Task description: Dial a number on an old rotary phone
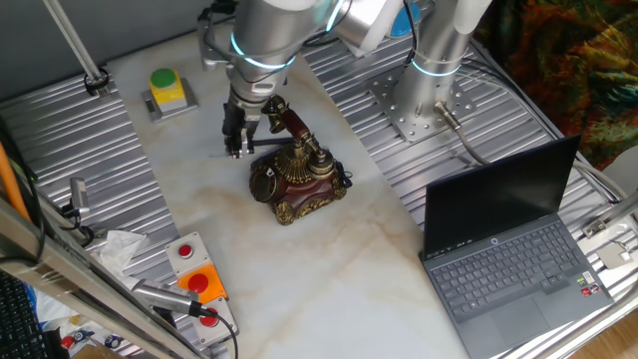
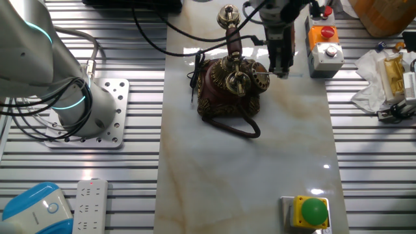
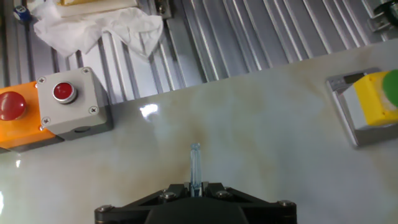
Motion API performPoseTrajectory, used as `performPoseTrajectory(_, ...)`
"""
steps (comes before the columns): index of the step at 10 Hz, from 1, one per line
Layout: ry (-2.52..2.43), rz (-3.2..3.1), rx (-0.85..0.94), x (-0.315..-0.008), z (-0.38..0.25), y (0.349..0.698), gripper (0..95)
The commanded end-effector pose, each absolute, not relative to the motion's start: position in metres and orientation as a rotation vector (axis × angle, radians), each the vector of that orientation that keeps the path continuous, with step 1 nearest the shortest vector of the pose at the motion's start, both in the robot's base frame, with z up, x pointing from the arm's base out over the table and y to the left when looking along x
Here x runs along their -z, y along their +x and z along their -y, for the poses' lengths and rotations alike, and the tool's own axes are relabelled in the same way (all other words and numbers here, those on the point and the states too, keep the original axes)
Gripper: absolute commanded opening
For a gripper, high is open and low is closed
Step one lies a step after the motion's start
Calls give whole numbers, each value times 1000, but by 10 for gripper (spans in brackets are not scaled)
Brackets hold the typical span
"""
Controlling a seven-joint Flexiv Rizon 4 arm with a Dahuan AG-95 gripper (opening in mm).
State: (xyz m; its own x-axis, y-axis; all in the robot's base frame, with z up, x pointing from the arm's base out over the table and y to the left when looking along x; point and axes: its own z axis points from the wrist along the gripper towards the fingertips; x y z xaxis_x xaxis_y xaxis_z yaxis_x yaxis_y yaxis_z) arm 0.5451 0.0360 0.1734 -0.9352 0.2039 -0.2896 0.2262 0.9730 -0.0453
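The old rotary phone (image 1: pixel 297 178) stands mid-table, dark red with brass trim. Its round dark dial (image 1: pixel 264 182) faces front-left and its handset (image 1: pixel 289 122) lies across the top. From the other side the phone (image 2: pixel 227 90) shows with its black cord looped in front. My gripper (image 1: pixel 237 150) hangs just left of the dial, well above the table, apart from the phone. In the other fixed view the gripper (image 2: pixel 281 68) is right of the phone. The hand view shows the gripper (image 3: pixel 195 186) shut on a thin clear rod (image 3: pixel 195 163) pointing at bare marble; the phone is out of that view.
A green button on a yellow box (image 1: pixel 167 88) sits behind the gripper. Grey and orange red-button boxes (image 1: pixel 194 277) stand at the front left, with crumpled tissue (image 3: pixel 99 25) beyond them. An open laptop (image 1: pixel 508 254) is at the right, and the arm's base (image 2: pixel 84 107) on the ribbed plate.
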Motion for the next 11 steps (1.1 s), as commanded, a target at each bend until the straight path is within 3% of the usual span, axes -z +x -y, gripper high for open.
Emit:
performPoseTrajectory(1,287,-2849,102,-171,-37,544,0)
performPoseTrajectory(5,287,-2843,102,-150,-50,554,0)
performPoseTrajectory(11,307,-2826,129,-143,-61,567,0)
